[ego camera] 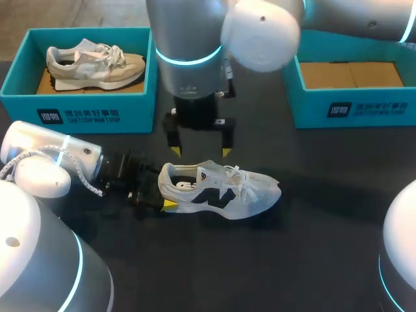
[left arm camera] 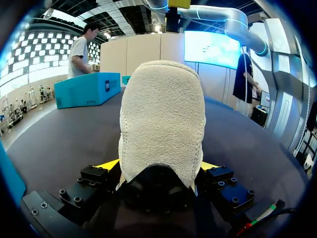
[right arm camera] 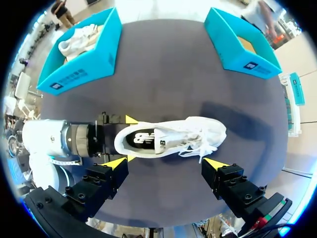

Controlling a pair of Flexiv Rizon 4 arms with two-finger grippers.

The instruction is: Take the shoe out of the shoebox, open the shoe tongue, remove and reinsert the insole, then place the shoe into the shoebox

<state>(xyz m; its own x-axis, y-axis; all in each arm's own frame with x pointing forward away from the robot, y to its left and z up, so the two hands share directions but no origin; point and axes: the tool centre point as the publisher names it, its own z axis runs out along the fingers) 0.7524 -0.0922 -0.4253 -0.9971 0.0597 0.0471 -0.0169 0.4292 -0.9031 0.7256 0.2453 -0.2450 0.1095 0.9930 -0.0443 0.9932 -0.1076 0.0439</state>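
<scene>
One white shoe upright on the dark worktop, heel clenched from both sides by the left tool; right tool released, fingers spread, just above the shoe's collar.

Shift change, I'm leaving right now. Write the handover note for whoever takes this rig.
Left gripper: jaws shut on the heel of the white sneaker, which lies on the table.
Right gripper: jaws open, hovering above the sneaker, touching nothing.
Boxes: right shoebox empty; left shoebox holds a beige sneaker.
Done: white sneaker is out of its box.
Left: open the tongue, remove and reinsert the insole (in place now), put the sneaker back in a shoebox.
</scene>
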